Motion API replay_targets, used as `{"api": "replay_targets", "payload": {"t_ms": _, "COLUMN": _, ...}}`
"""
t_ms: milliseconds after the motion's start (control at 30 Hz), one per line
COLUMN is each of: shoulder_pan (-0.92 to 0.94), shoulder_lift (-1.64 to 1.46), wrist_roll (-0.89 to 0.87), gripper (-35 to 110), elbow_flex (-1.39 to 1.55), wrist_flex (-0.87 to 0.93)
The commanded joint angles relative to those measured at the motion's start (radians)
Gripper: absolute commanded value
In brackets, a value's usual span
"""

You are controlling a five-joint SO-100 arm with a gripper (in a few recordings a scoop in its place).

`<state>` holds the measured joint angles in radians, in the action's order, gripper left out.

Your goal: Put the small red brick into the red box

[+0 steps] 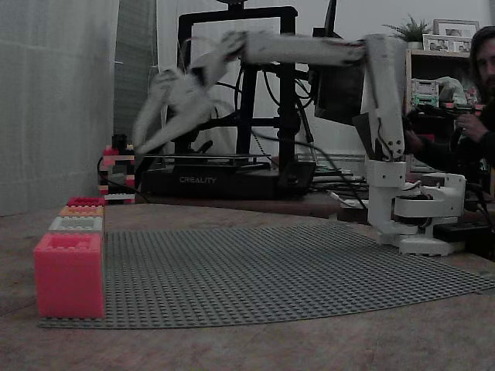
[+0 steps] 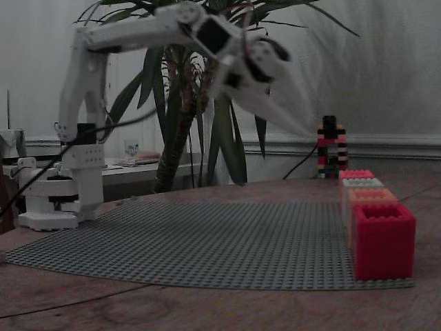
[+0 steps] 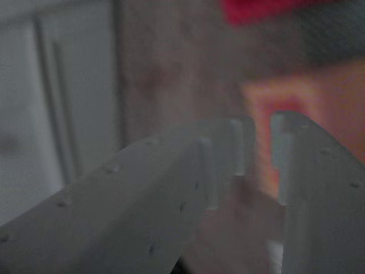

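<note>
Gripper (image 1: 147,135) high in the air, well above the grey studded mat (image 1: 271,270), angled down; it is blurred in both fixed views. In the wrist view my two fingertips (image 3: 242,142) stand a narrow gap apart. A dull pinkish smear sits deeper between the fingers, too soft to name, but I am not clamped on anything. I cannot make out the small red brick with any certainty. The boxes stand in a single row along the mat's edge, below me and a little beyond my fingertips. The red box (image 2: 382,238) is at one end of that row, open top up, a gap away from the orange box (image 2: 371,196) next to it. After that comes a pale grey box (image 2: 362,183), and the pink box (image 1: 69,274) closes the far end. In the wrist view the orange box (image 3: 325,103) lies straight past my fingertips, with a strip of the red box (image 3: 256,8) at the top edge, both out of focus. The gripper (image 2: 303,124) is well clear of every box.
</note>
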<state>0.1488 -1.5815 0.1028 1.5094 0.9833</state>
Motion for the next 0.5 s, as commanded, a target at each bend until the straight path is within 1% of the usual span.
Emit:
{"api": "replay_targets", "payload": {"t_ms": 0, "shoulder_pan": -0.044, "shoulder_lift": -0.431, "wrist_roll": 0.057, "gripper": 0, "elbow_flex": 0.393, "wrist_flex": 0.046}}
{"api": "replay_targets", "payload": {"t_ms": 200, "shoulder_pan": -0.094, "shoulder_lift": -0.81, "wrist_roll": 0.069, "gripper": 0, "elbow_flex": 0.857, "wrist_flex": 0.06}}
{"api": "replay_targets", "payload": {"t_ms": 300, "shoulder_pan": -0.13, "shoulder_lift": -0.992, "wrist_roll": 0.055, "gripper": 0, "elbow_flex": 0.997, "wrist_flex": 0.13}}
{"api": "replay_targets", "payload": {"t_ms": 467, "shoulder_pan": -0.161, "shoulder_lift": -1.241, "wrist_roll": 0.009, "gripper": 0, "elbow_flex": 1.121, "wrist_flex": 0.242}}
